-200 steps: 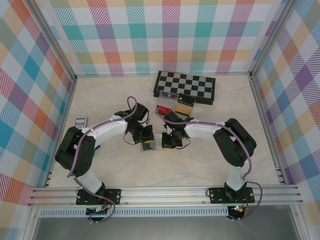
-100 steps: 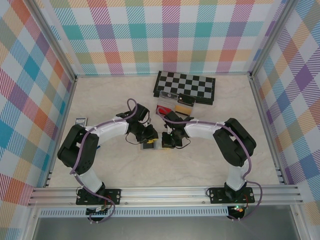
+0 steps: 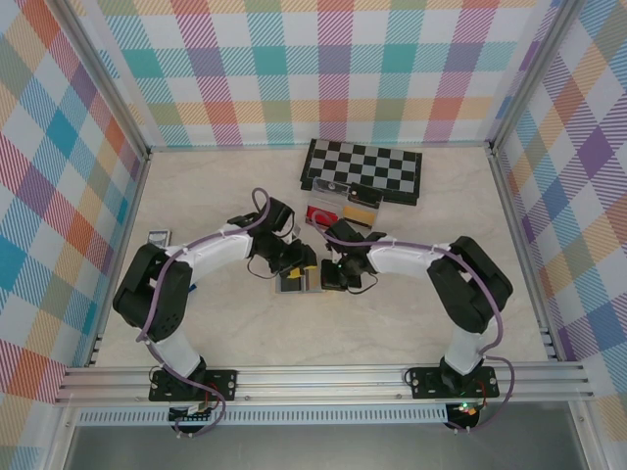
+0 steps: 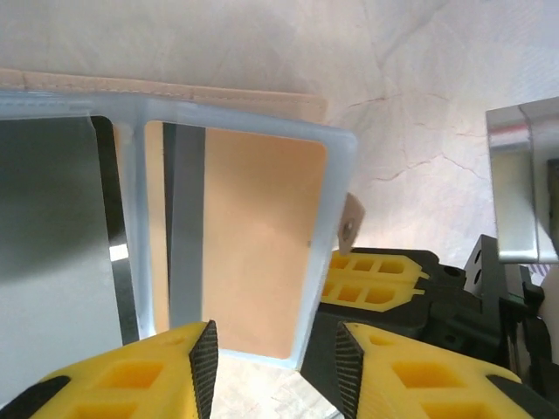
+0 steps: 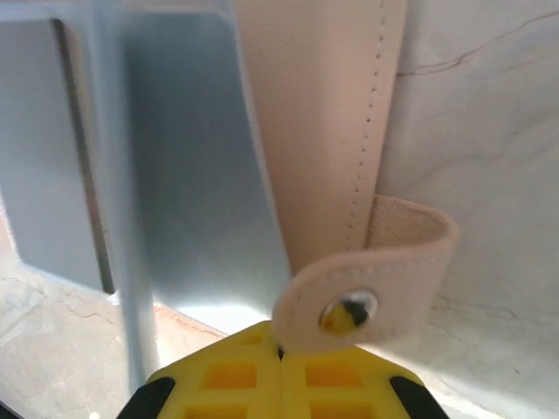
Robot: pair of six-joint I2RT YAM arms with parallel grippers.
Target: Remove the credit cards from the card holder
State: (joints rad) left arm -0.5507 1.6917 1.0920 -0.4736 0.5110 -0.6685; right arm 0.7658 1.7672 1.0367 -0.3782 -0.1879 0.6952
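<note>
On the table point(image 3: 411, 333), the left gripper point(image 4: 275, 349) is seen open, its yellow fingers point(image 4: 131, 384) set to either side of the near edge of the opened holder point(image 4: 336, 166), whose two panels lie flat. Two cards are counted in it: one grey card point(image 4: 52, 244) in the left panel and one orange-tan card point(image 4: 258, 236) with a dark stripe in the right. The holder's one tab point(image 5: 384, 253), bearing one snap point(image 5: 348, 310), is loose in front of the fingertips of the closed right gripper point(image 5: 279, 353), just beside the holder.
</note>
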